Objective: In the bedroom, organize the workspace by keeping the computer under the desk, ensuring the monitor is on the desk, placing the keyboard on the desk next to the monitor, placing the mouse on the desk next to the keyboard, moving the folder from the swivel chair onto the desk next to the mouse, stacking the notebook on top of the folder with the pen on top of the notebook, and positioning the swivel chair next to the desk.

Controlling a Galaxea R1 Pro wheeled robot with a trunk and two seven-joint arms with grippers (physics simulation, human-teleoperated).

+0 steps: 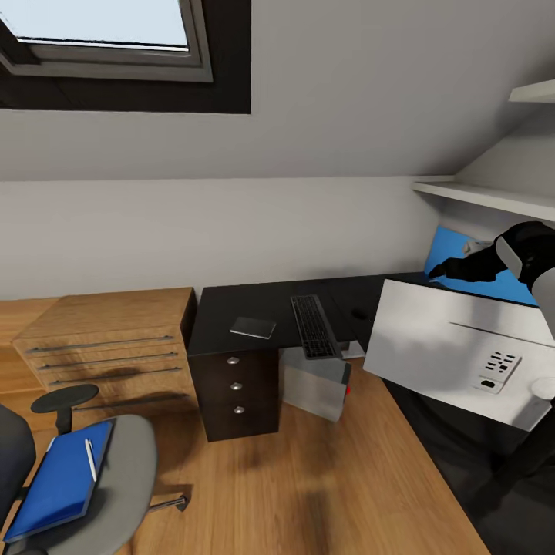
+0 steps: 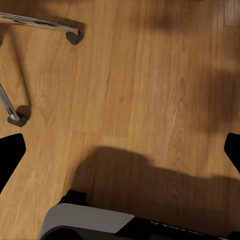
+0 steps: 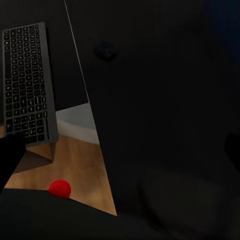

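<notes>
A: Start at the left. What's there?

B: The swivel chair (image 1: pixel 116 478) sits in the lower left corner on the wooden floor (image 1: pixel 308 493). The blue folder (image 1: pixel 58 482) lies on its seat with the white pen (image 1: pixel 90 459) on top. Behind the chair stands a light wooden drawer unit (image 1: pixel 108 347).

A: And the desk?

B: The black desk (image 1: pixel 231 308) is at the middle, against the wall, its three knobbed drawers facing the room. The dark notebook (image 1: pixel 253 327) lies flat on its top; the keyboard (image 1: pixel 314 326) lies just to the right of it, its near end hanging past the desk edge. Below that end stands the grey computer (image 1: pixel 312 384) with its red spot (partly under the desk, as far as I can judge).

A: The right side?

B: A large pale panel (image 1: pixel 455 351), tilted, with a vent and port block; it may be the monitor's back, but I cannot tell. The mouse (image 3: pixel 104 51) shows dimly on the desk in the right wrist view.

A: Grippers?

B: The left gripper (image 2: pixel 120 155) hangs over bare floor, fingertips wide apart, grasping nothing. For the right gripper (image 3: pixel 120 150) I cannot tell.
</notes>
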